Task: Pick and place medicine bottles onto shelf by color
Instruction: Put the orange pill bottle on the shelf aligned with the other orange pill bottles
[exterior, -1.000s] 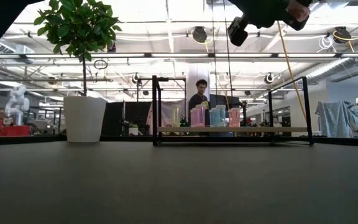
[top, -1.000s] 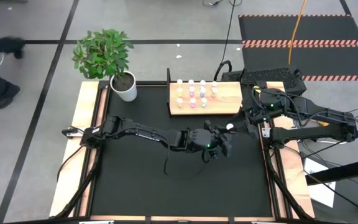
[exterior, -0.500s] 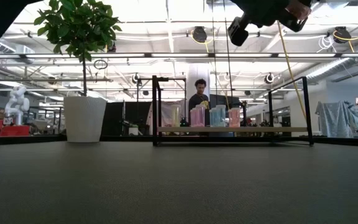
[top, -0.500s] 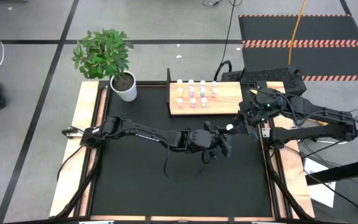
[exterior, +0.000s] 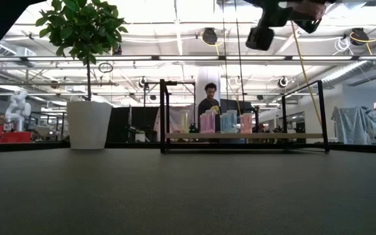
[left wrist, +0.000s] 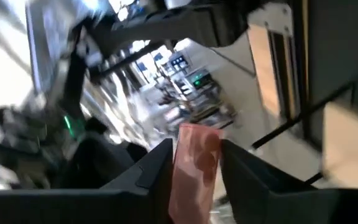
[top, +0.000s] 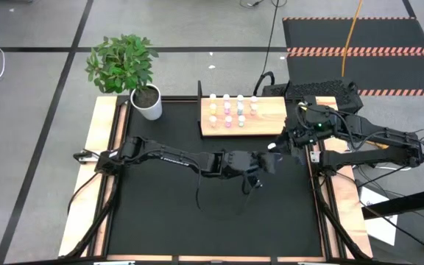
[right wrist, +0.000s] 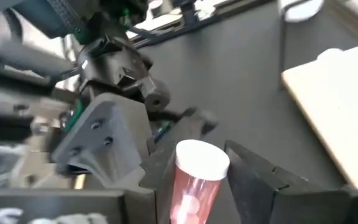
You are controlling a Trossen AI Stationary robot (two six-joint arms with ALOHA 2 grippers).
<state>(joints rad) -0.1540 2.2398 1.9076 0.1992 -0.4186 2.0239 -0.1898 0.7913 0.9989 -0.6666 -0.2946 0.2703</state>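
A pink medicine bottle with a white cap [top: 271, 147] hangs above the mat's right half, between my two grippers. My left gripper [top: 263, 158] reaches it from the table's left, and the bottle's pink body [left wrist: 194, 165] stands between its fingers. My right gripper [top: 280, 144] comes from the right edge, its fingers on either side of the capped end [right wrist: 199, 177]. The shelf [top: 271, 121], a light-wood board at the table's far side, carries several bottles [top: 232, 110] standing in rows. My left gripper pinches the bottle's pink body [left wrist: 191, 180] between its two fingers, coming roughly level from the table's left. The bottle is clear of the mat. My right gripper has a finger [right wrist: 253, 180] on each side of the body just below the white cap [right wrist: 202, 158], reaching in from the table's right, slanting a little down.
A white pot with a green plant [top: 150, 101] stands at the table's far left corner. The shelf's black frame [exterior: 164, 114] rises at its ends. A person [exterior: 209, 98] stands in the room beyond the shelf. Bare black mat [top: 197, 221] lies under and before the arms.
My left gripper has rolled about its own axis while staying in place, turning the pink bottle with it. In the low view the dark gripper parts at the top have shifted toward the right. The shelf and its bottles have kept still.
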